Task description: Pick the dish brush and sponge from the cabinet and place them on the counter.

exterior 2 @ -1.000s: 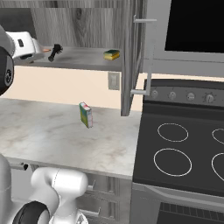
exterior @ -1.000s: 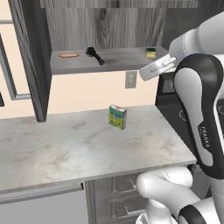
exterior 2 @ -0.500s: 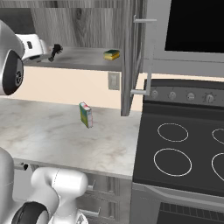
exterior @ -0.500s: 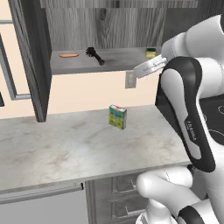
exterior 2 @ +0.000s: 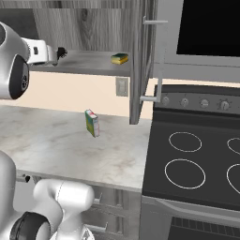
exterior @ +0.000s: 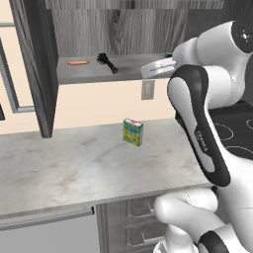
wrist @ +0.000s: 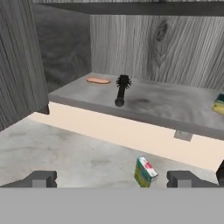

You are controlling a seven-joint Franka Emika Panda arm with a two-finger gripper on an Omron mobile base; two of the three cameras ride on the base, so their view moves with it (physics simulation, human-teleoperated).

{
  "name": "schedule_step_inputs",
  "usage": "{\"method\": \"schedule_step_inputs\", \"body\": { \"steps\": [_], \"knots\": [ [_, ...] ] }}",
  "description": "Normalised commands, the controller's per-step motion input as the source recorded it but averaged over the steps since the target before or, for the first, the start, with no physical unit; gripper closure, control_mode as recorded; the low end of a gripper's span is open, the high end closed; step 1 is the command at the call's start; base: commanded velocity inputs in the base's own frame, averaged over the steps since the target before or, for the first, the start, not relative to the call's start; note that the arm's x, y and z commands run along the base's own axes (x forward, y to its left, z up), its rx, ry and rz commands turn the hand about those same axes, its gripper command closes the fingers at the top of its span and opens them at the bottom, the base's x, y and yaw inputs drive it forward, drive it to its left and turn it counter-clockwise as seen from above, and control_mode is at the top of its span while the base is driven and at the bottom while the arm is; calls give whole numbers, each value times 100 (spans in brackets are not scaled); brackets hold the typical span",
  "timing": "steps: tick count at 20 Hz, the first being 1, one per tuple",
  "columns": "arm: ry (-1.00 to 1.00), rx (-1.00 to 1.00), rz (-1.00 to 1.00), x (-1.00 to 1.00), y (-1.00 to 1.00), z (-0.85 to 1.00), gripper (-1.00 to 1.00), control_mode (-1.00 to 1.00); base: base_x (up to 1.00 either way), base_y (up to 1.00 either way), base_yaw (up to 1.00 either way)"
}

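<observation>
- While the brush (wrist: pixel 122 89) and the sponge (exterior 2: pixel 120 58) both lie on the cabinet (exterior: pixel 34 69) shelf, neither pick has begun; I judge the step in hand to be the approach to the brush
- Brush: on the shelf's left half, bristly head toward the back wall, handle end pointing at the front edge; an orange oval (wrist: pixel 98 80) lies just beside the head, apart from it
- Sponge: on the shelf's right part, well apart from the brush; in the hand view it sits at the right edge
- Gripper (wrist: pixel 112 178): fingers spread as wide as they go, nothing between them, touching nothing; it hangs in front of the shelf, facing the brush; in the left base view the hand (exterior: pixel 158 68) is level with the shelf's right end
- Surface (exterior: pixel 74 163): carries only a small coloured box (exterior: pixel 133 132), so there is plenty of bare room for both things
- Next move, as I judge it: go forward over the shelf edge, line the fingers across the thin handle, then close; the oval is near enough to be nudged
</observation>
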Motion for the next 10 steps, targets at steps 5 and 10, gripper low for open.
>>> {"method": "schedule_step_inputs", "body": {
  "steps": [5,10],
  "knots": [
    [0,5,0,27,17,-1,-100,-100,0,0,0],
    [0,0,0,30,13,-6,-100,-100,0,0,0]
  ]
}}
